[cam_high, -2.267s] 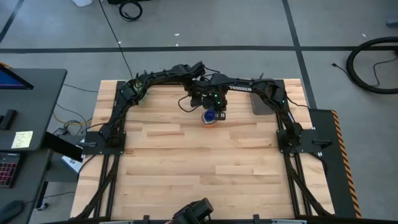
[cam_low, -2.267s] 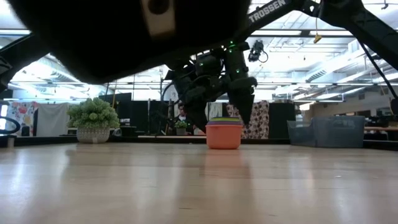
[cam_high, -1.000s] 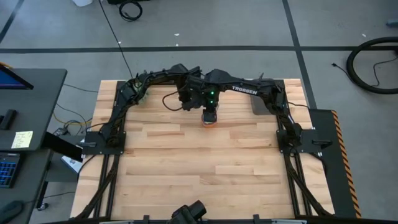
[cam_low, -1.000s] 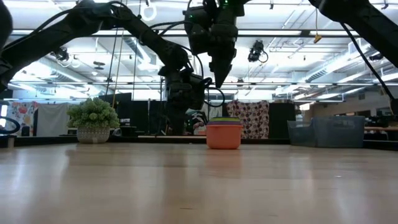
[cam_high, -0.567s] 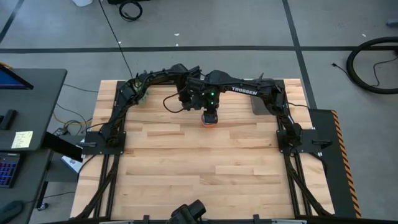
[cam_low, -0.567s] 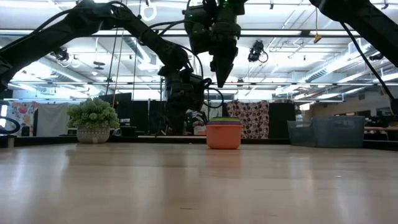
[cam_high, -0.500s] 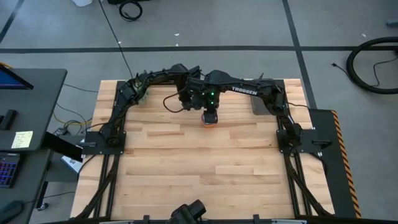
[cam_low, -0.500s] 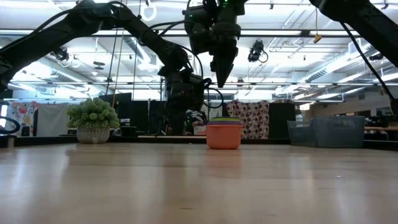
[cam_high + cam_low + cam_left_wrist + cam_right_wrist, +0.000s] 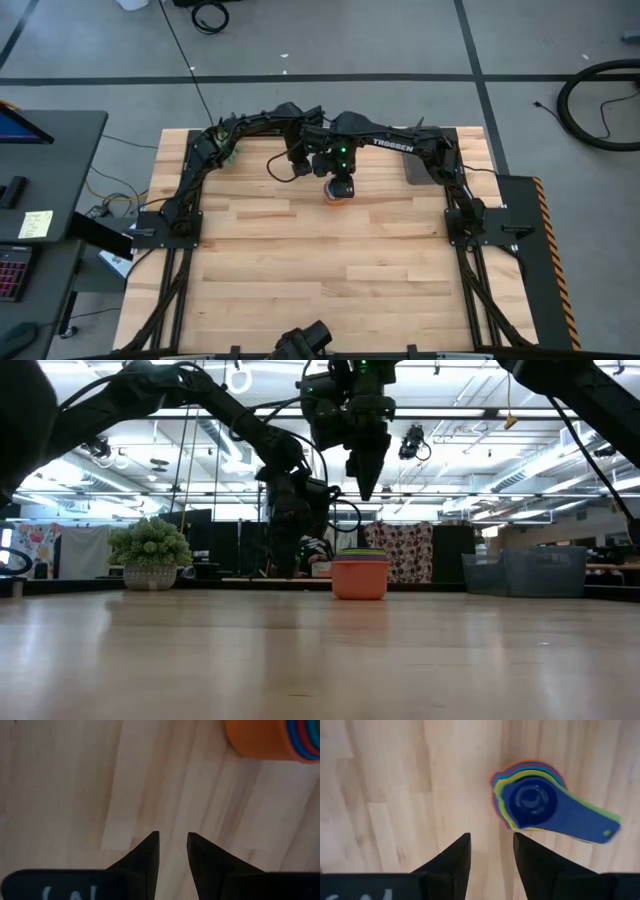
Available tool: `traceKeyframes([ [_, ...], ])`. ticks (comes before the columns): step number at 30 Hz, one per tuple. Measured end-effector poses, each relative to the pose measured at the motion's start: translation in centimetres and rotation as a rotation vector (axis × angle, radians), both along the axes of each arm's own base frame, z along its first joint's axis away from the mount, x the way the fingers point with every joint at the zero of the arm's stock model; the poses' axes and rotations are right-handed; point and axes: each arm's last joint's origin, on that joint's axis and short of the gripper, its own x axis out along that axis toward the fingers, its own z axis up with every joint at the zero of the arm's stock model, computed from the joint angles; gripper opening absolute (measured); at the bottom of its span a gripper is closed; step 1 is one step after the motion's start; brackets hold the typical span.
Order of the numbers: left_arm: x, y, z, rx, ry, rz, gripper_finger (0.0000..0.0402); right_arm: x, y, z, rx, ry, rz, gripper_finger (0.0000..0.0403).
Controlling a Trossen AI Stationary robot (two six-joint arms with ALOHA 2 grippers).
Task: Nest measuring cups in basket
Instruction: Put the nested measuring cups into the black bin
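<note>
The measuring cups (image 9: 535, 802) stand nested in one stack on the table, orange outermost (image 9: 359, 577) and dark blue on top, with the handles lying over each other. My right gripper (image 9: 491, 840) hangs open high above the stack (image 9: 367, 492), pointing down with nothing between its fingers. My left gripper (image 9: 172, 840) is open low over bare wood just left of the stack (image 9: 303, 170). The orange cup (image 9: 262, 740) shows at the edge of the left wrist view. The basket (image 9: 525, 572) stands at the far right, partly under the right arm (image 9: 418, 168).
A fuzzy green plant ball in a white pot (image 9: 150, 552) sits at the table's far left corner (image 9: 228, 152). Both arms reach in from the left and right sides. The near half of the wooden table (image 9: 330, 280) holds nothing.
My right gripper has tipped a little above the cup stack, so its fingertips have swung slightly toward the table's right edge. The cup stack has stayed where it was.
</note>
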Motion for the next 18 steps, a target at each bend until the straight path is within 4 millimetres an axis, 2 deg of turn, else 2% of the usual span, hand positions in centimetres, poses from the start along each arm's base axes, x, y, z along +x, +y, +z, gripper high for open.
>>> traceKeyframes([
  [3,0.0,0.1,0.6,0.000,0.000,0.000,0.0103,0.1,0.0,0.0,0.030,-0.024,0.044,0.0153],
  [9,0.3,0.4,2.4,0.045,-0.002,-0.034,0.0103,0.6,0.1,-1.4,0.011,-0.056,0.145,0.0152],
  [18,0.2,0.8,2.9,0.073,0.000,-0.030,0.0103,0.8,0.1,-3.7,0.000,-0.044,0.178,0.0158],
])
